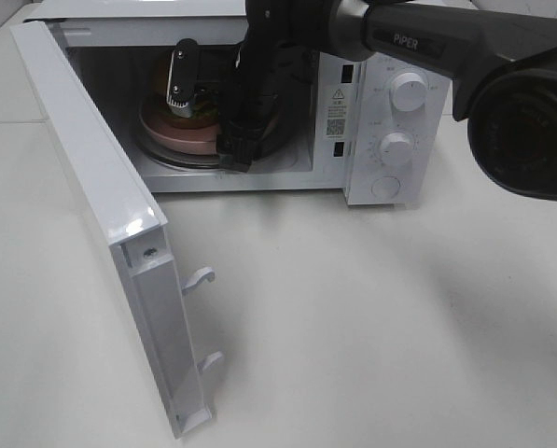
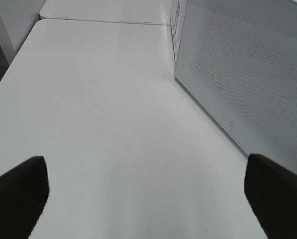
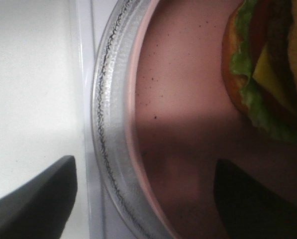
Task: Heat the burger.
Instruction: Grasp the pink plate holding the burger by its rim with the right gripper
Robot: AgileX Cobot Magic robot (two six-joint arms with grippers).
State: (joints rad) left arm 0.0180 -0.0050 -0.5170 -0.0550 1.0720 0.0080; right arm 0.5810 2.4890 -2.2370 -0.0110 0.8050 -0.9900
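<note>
Underneath, everything is carried by a plain white surface. A boxy white microwave oven is set on it, with two round white dials stacked on the control panel. Its white hinged door is swung wide open toward the left, and two hooked latches are seen on its free edge.

The dark right arm is reached from the upper right into the open cavity. Inside, a clear ribbed glass turntable is seen on the oven floor. A round pink plate is laid on it, and the plate's rim lies just within the glass rim. The small round burger, with a tan-brown bun, green lettuce and yellow cheese, is seated on the plate, inside the microwave.

The right jaws are held apart. One dark finger is placed outside the turntable's rim and the other over the pink plate, so the edges of both lie between them. Whether either finger touches the plate cannot be told.

The left jaws are spread wide, with only bare surface seen between the two dark fingertips. They are kept low beside the dotted outer face of the door.
</note>
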